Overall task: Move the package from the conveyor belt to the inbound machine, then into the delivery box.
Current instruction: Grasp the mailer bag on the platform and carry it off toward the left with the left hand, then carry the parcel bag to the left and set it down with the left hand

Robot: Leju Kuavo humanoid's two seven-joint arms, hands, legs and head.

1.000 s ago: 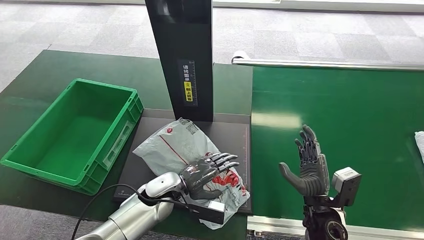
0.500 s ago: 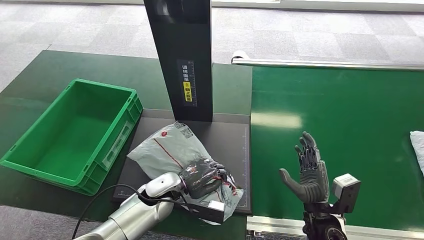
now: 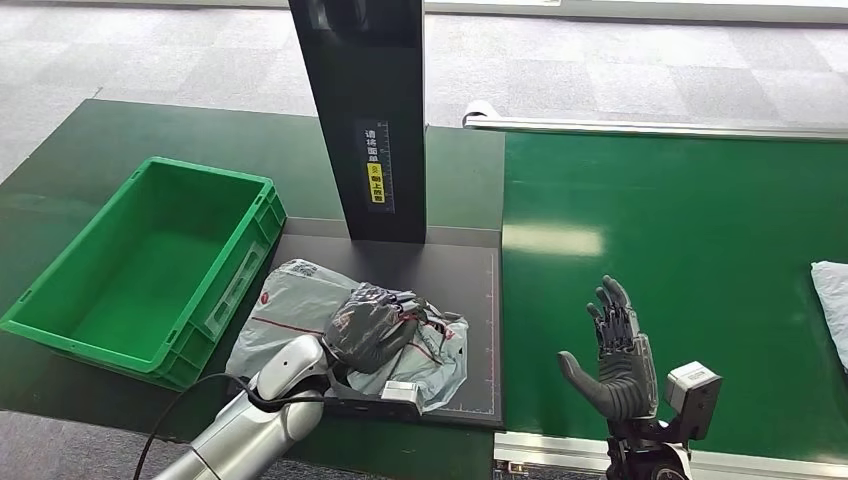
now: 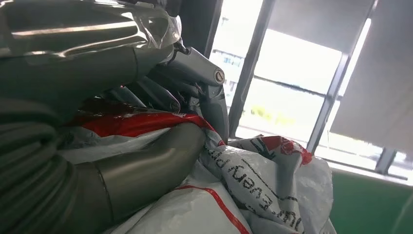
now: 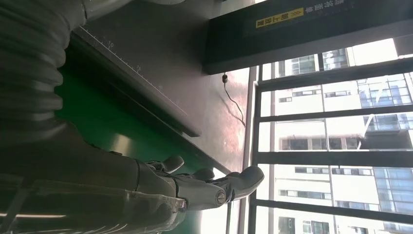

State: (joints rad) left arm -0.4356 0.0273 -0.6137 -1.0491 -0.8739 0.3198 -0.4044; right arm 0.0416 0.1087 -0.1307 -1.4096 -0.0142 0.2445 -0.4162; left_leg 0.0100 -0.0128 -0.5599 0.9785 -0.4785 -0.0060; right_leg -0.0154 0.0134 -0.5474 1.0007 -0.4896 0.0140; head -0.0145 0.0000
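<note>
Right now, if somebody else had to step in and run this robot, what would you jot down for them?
Left hand: gripping the crumpled grey-and-red plastic mailer package, which is being lifted off the dark flat scanner plate of the inbound machine.
Right hand: open, holding nothing, raised over the green conveyor belt.
Green plastic delivery box: on the left beside the plate, nothing in it.
Done: package is off the belt and was put on the machine.
Left: lift it into the box. Another white package waits at the belt's right edge.
</note>
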